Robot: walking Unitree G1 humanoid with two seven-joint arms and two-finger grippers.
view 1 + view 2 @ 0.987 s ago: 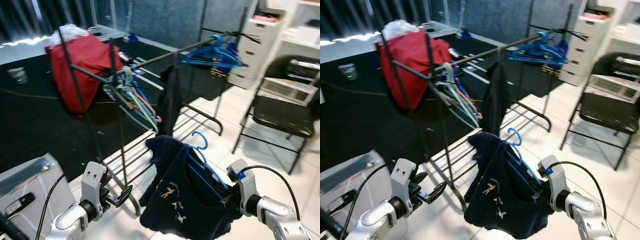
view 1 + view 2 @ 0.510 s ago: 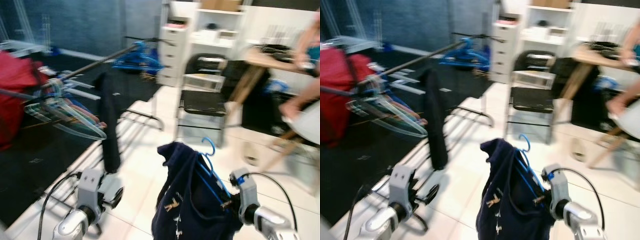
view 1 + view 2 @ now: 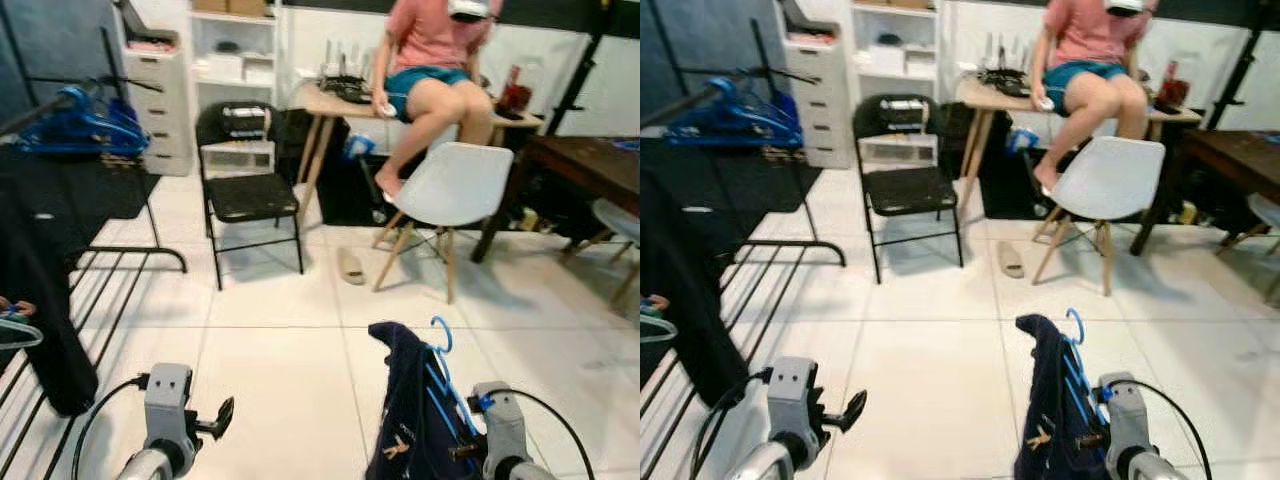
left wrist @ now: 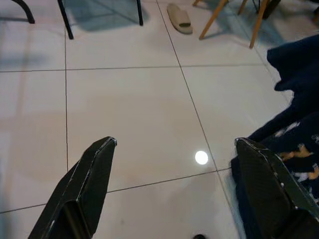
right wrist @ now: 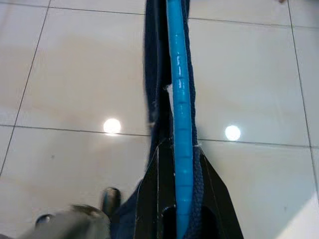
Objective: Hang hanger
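Far left: black metal garment rack (image 3: 120,285), its rail cut off by the frame edge, with a cluster of blue plastic hangers (image 3: 75,115) on the far end and a black garment (image 3: 35,300) hanging nearer. Left gripper (image 4: 174,194) hovers low over the white tiled floor (image 3: 280,350), jaws spread wide, holding nothing.

Centre: black folding chair (image 3: 245,190); behind it a person (image 3: 440,60) sits on a wooden table (image 3: 350,100) by a white plastic chair (image 3: 450,190).

Right: right gripper (image 5: 177,194) is clenched on the blue plastic hanger (image 3: 440,370), which carries a navy blue garment (image 3: 405,420) and stands hook-up in front of the robot, well apart from the rack.

Risks (judgement): the robot faces away from the rack, so 1 turn is needed; the swinging garment could snag the rack's lower bars or slide off the hanger. The thin hanger could twist in the grip.

Hard to read: the rack's rail, and the garment's lower hem.
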